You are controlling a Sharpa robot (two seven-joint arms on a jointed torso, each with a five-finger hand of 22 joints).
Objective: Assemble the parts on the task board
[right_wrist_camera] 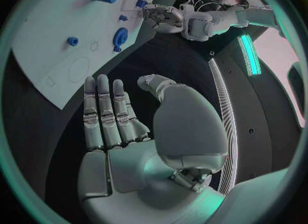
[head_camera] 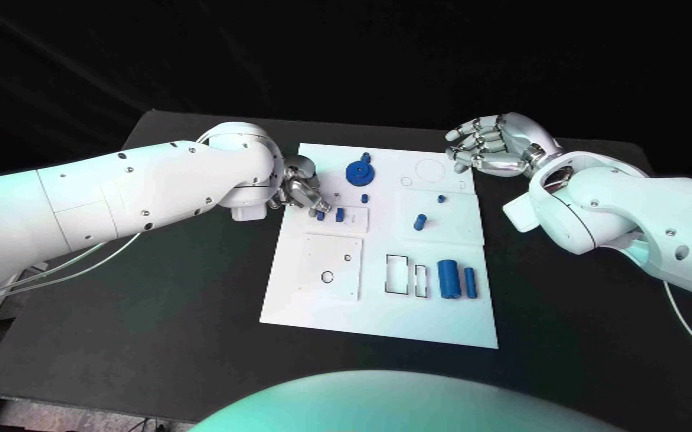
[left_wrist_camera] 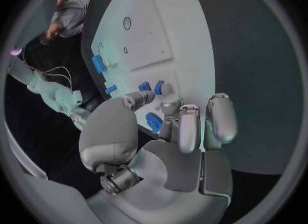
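The white board [head_camera: 382,292] is found lying flat in the middle of the black surface [head_camera: 188,292], between the two hands. The left hand [head_camera: 302,190] is positioned over the board's far-left corner, its fingers curled down toward two small blue pegs [head_camera: 330,216] that stand just beyond the fingertips; whether a peg is actually pinched cannot be told from the head view. In the left wrist view the fingers [left_wrist_camera: 190,126] are seen bent forward over the board, with one blue piece [left_wrist_camera: 154,122] lying directly under them and two further blue pegs [left_wrist_camera: 151,87] just ahead of the thumb tip; contact with any of these is not confirmed. A blue disc-shaped part [head_camera: 359,172] is noted on the board just beyond the left hand, toward the right hand. A small blue peg [head_camera: 420,220] stands alone nearer the board's centre, well apart from both hands. Two blue cylinders [head_camera: 457,279] lie side by side on the board's right portion, closer to the right arm than to the left hand. The right hand [head_camera: 490,144] is held off the board beside its far-right corner, above the surface, with fingers [right_wrist_camera: 102,111] extended side by side and the thumb apart, and nothing is held in it.
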